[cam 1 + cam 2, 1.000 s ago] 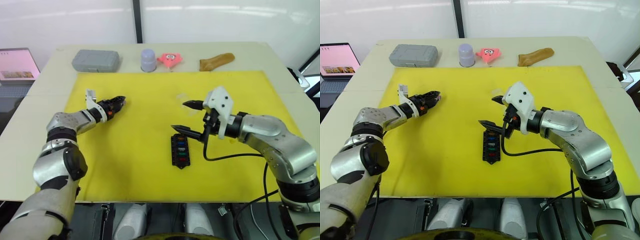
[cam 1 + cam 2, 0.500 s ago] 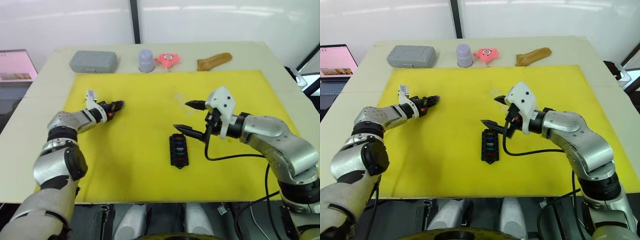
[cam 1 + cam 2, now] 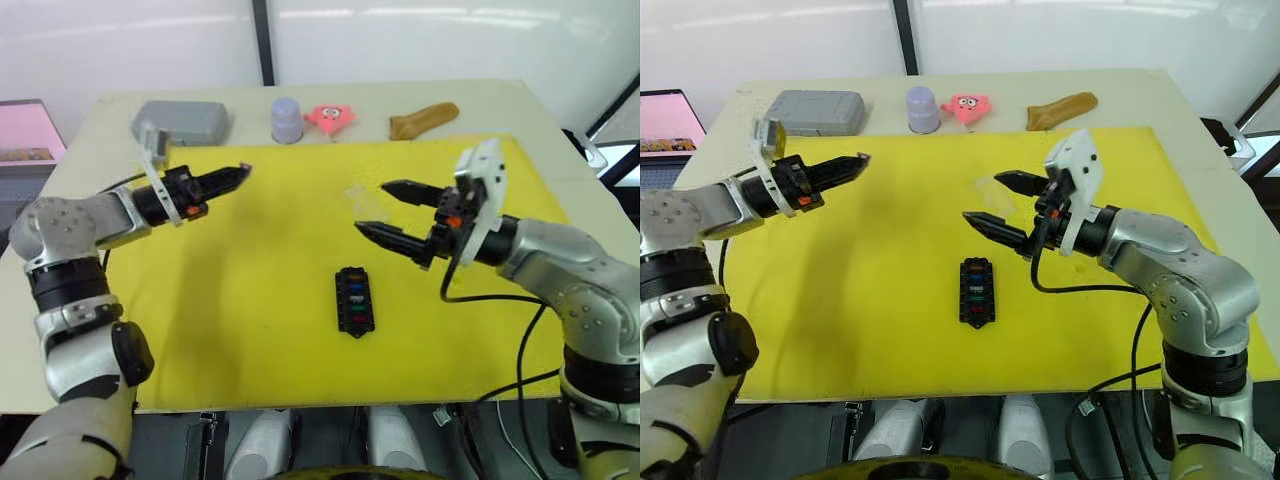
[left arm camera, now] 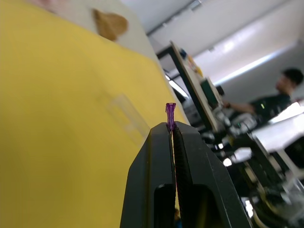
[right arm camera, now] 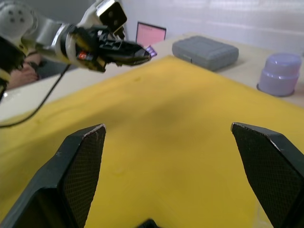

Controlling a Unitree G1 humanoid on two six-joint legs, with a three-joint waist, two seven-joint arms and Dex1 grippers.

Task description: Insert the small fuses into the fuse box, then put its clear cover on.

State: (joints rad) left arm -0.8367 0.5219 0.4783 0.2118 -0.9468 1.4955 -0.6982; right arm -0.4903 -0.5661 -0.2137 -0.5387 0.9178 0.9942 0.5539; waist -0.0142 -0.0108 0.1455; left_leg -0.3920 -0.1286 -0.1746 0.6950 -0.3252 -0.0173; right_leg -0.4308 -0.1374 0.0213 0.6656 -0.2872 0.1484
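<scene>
left pincer (image 4: 171, 129) clamped on purple fuse (image 4: 170, 113) | right pincer (image 3: 385, 209) wide apart above the mat | we see what looks like the clear cover (image 3: 362, 199) beyond fuse box (image 3: 354, 301)

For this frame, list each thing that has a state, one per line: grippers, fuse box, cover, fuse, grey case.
Left gripper: shut on purple fuse, raised above the yellow mat.
Right gripper: open, empty.
Fuse box: flat on the mat, uncovered, several coloured fuses seated.
Clear cover: off the box, lying on the mat beyond it.
Grey case: closed.
</scene>
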